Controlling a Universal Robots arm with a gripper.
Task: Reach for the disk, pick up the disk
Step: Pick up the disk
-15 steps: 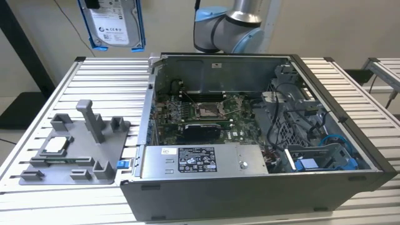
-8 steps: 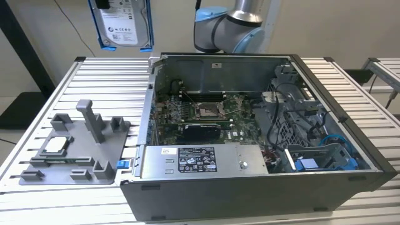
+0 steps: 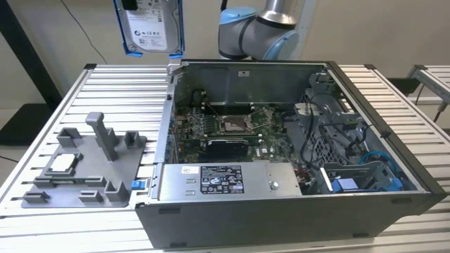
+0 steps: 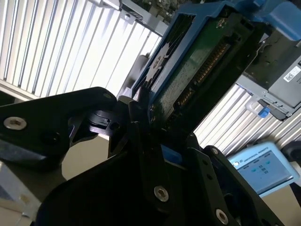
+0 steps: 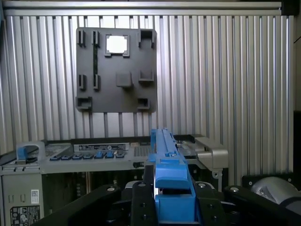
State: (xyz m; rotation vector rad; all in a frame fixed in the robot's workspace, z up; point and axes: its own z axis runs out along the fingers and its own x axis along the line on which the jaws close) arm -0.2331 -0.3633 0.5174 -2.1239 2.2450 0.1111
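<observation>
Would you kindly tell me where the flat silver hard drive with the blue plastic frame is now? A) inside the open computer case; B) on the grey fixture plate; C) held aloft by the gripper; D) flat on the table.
C: the disk hangs in the air in the exterior view; the first wrist view shows the gripper clamping it.

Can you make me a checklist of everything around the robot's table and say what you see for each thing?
Surface: ribbed metal table carrying an open computer case and a grey holder tray.
Job's things: disk, silver with a blue frame, up in the air, resting on nothing.
Clutter: small square chip lying on the tray; power-supply box inside the case.
Grippers: tool shut on the disk's blue frame.
Cables: blue cables and dark wires inside the case.
Surroundings: a second ribbed table at the exterior view's right; plain wall behind.
</observation>
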